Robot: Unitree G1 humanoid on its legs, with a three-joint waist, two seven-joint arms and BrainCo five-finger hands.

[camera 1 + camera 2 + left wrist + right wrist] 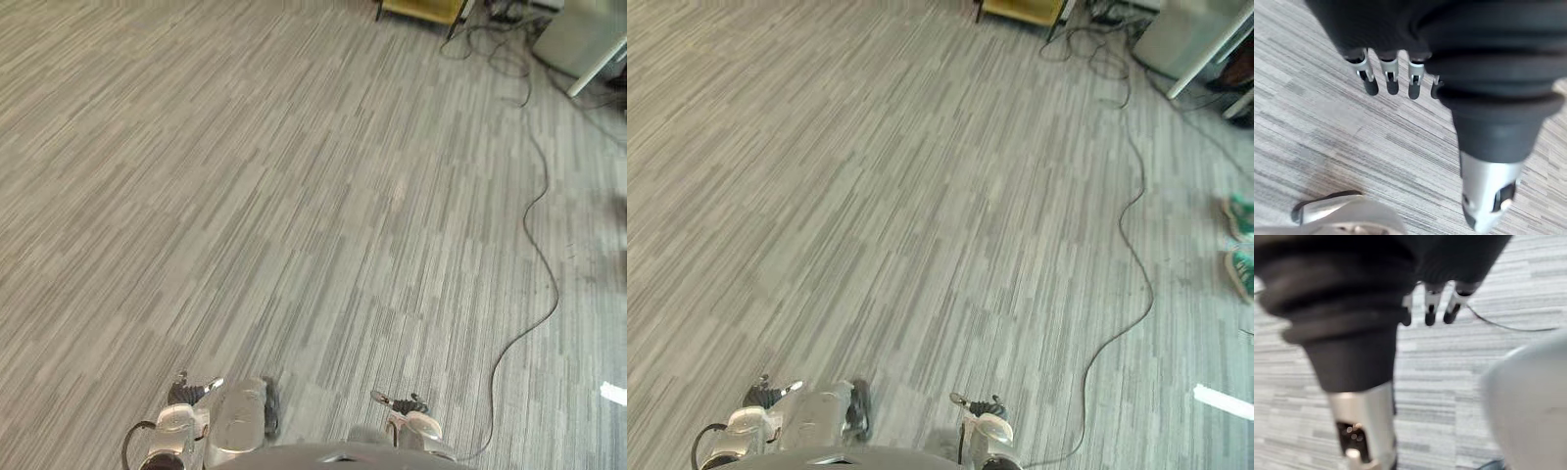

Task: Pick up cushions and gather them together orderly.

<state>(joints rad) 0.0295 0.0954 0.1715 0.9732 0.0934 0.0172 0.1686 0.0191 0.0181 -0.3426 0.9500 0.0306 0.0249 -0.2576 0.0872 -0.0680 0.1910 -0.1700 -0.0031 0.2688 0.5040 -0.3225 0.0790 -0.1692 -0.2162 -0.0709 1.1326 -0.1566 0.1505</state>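
The left hand (1392,73) hangs above the grey striped carpet (294,196) with its fingers straight and relaxed, holding nothing. The right hand (1431,301) hangs the same way, fingers loose and empty over the same floor. At the far edge of the room stands a yellow shelf (421,9) on dark legs. Which way its long side runs, I cannot tell. A person's teal shoes (1242,217) stand on the right, near a white strip (1223,400).

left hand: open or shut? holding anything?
Open and empty: in its wrist view the left hand hangs with fingers straight over the carpet, nothing held.
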